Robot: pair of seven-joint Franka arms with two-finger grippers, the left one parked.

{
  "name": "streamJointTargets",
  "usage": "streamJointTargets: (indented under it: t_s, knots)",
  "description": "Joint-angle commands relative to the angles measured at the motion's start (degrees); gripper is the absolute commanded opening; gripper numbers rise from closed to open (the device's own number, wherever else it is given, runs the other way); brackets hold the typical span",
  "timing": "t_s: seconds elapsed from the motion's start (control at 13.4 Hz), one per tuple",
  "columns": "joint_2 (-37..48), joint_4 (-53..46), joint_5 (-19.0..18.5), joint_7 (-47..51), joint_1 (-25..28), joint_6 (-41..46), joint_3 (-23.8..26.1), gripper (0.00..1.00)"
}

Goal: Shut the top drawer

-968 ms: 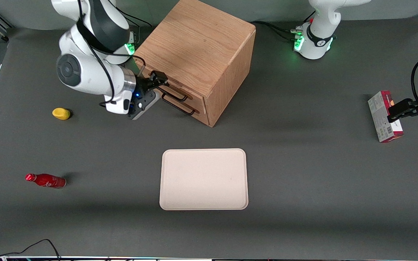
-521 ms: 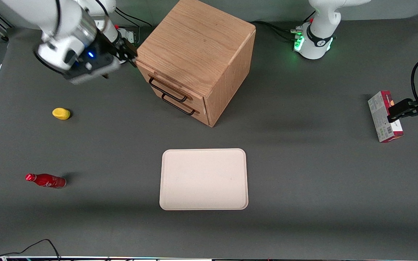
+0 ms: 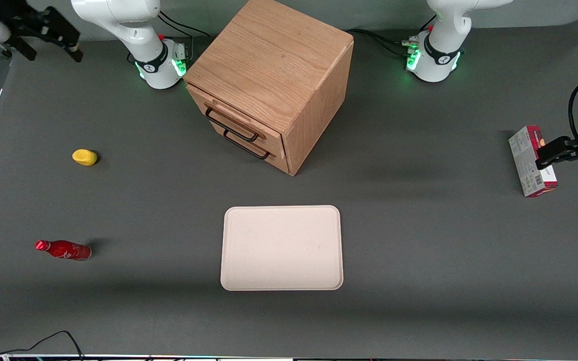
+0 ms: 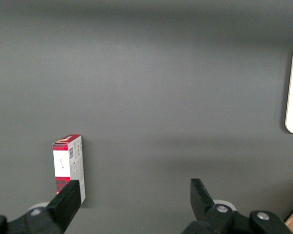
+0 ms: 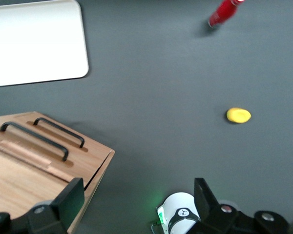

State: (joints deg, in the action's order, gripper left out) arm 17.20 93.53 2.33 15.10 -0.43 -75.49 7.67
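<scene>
Top drawer [image 3: 234, 118]: shallow oak box with thin black wire handle, pushed flush into the grained wooden cabinet [image 3: 274, 65]. Gripper [image 3: 43, 30], jaws spread and holding nothing, hangs high above the matte grey desk [image 3: 419, 240], well apart.

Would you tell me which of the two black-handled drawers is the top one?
The top drawer is the one just under the cabinet's lid, above the lower drawer. The gripper, open, is up near the working arm's base.
</scene>
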Motion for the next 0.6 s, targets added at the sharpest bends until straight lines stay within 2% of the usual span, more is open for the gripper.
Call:
streamJointTargets:
  t_s: [0.0,0.3,0.52]
  knots:
    - [2.4,8.3,-1.4,-0.2,0.3,-6.7,-0.6,1.0]
    - [1.4,8.5,-1.5,0.1,0.3,-7.9,-0.5,1.0]
    - [-3.0,2.9,-1.5,-0.2,0.2,-6.1,-0.7,1.0]
